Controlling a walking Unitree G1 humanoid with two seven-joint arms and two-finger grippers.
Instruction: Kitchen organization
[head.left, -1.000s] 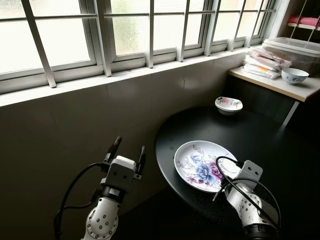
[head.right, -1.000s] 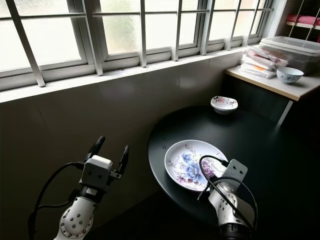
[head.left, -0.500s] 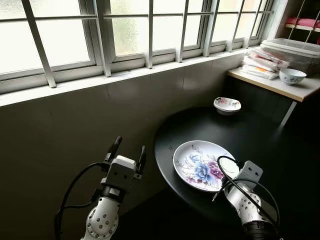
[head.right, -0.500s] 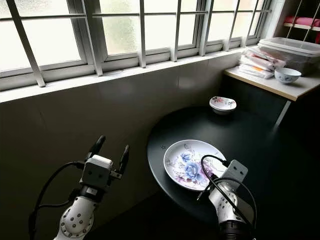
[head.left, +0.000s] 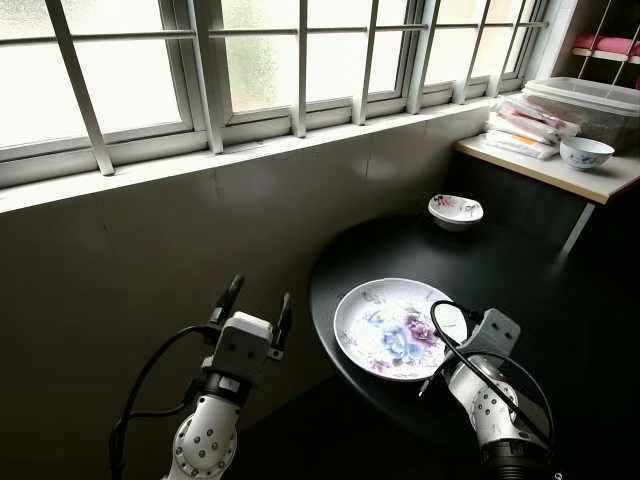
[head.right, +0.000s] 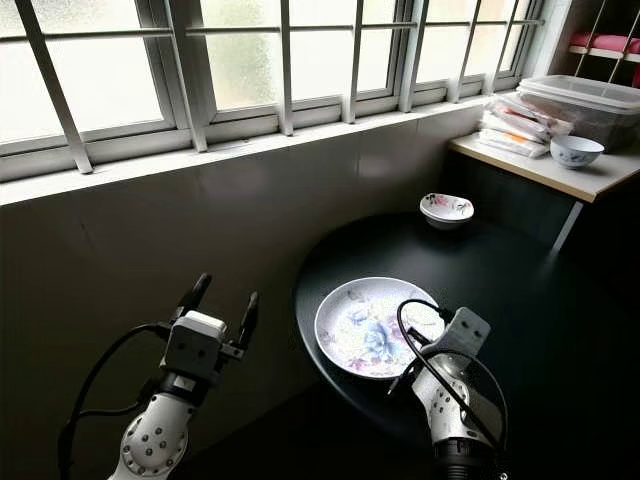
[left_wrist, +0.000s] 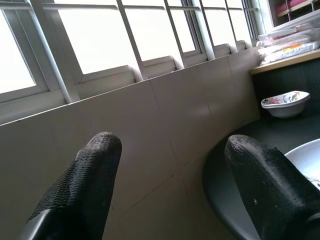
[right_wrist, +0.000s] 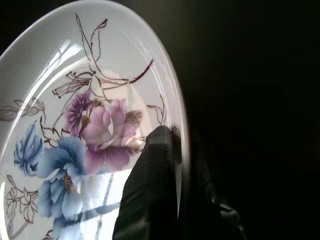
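Right hand clamps the near-right rim of the floral plate, one finger on its face, one beneath; plate sits at the front of the round black counter. Left hand held up off the counter's left edge, fingers spread wide, holding nothing. Small floral bowl at the counter's far edge.

The dark round bench lies open between the near floral plate and the far small bowl; the tiled wall blocks the left.
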